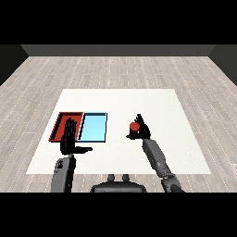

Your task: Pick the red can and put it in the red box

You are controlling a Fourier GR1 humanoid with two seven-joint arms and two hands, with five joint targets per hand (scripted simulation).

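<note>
A white square tabletop (176, 152) sits on a pale wood-plank floor, seen from above and behind two grey robot forearms. A small red cylindrical can (134, 127) stands upright right of the middle of the tabletop, well apart from the trays. The black right hand (142, 128) is against the can's right side, its fingers (139, 119) rising beside and behind the can and seeming to curl round it, though whether the can is off the surface cannot be told.

To the left, a shallow red rectangular tray (58, 125) and a shallow light blue rectangular tray (93, 127) lie side by side, touching along one edge, red on the outside. The black left hand (69, 139) hovers over the near edge of the red tray, fingers straight and pointing away, thumb stuck out sideways, holding nothing.

The can looks rigid, smooth-walled and probably light, so it may slip or tip if taken near the top. The sensible hold is round the middle of its side wall, fingers opposite thumb, keeping it upright on the way across the blue tray to the red one.
</note>
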